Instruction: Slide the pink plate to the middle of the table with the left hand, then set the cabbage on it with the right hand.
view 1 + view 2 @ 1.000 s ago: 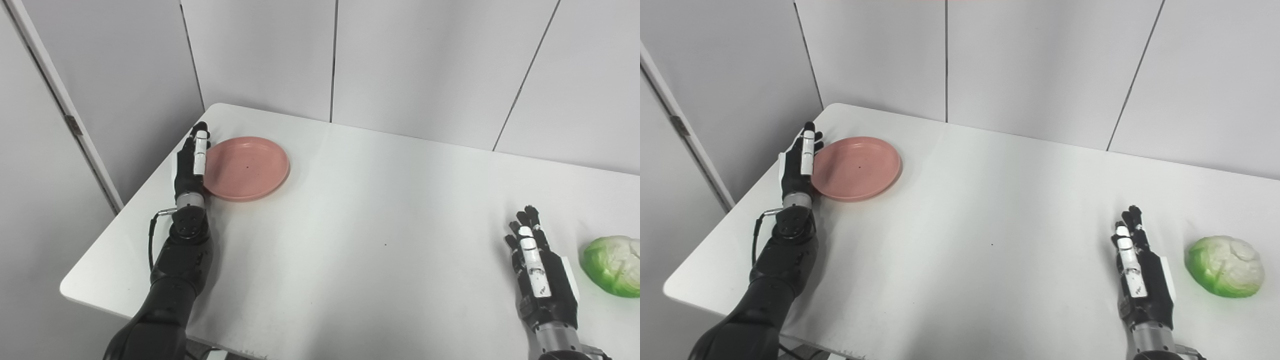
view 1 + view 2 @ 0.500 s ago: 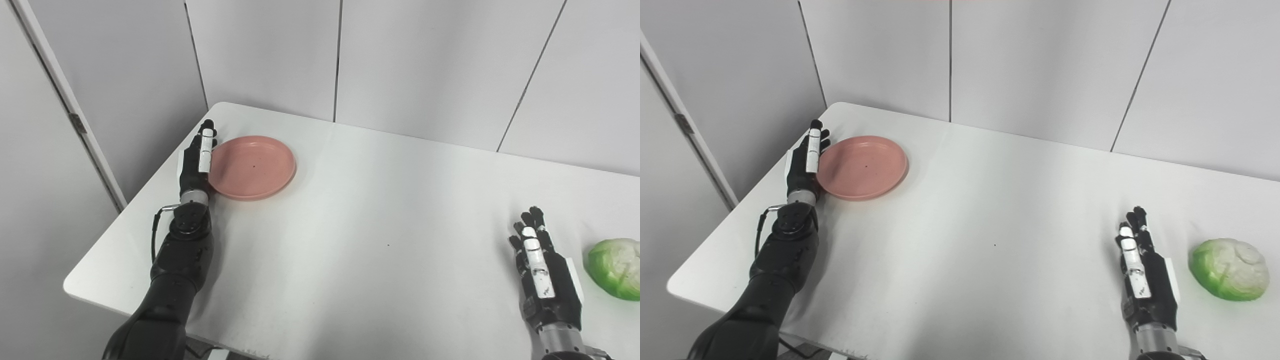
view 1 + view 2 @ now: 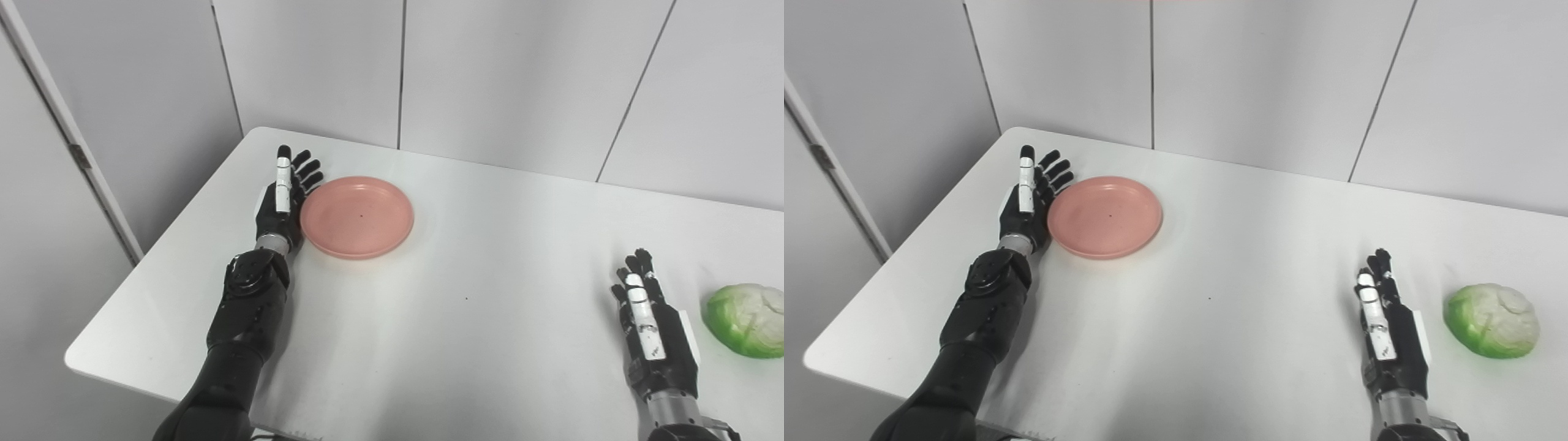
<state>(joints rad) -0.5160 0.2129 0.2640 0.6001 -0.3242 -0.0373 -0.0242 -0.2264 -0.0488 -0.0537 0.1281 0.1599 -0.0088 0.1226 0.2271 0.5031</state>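
Note:
The pink plate lies flat on the white table, left of the middle. My left hand is open with fingers spread, its palm side against the plate's left rim. The green and white cabbage sits near the right edge. My right hand is open and flat, just left of the cabbage and apart from it. The same scene shows in the right eye view: the plate, the left hand, the cabbage, the right hand.
Grey wall panels stand behind the table's far edge. The table's left edge and front left corner are close to my left arm. A door frame stands at the far left.
My left hand has pushed the pink plate to the right, toward the table's middle, and its fingers have spread. The camera has shifted a little. The right hand and the cabbage have stayed put.

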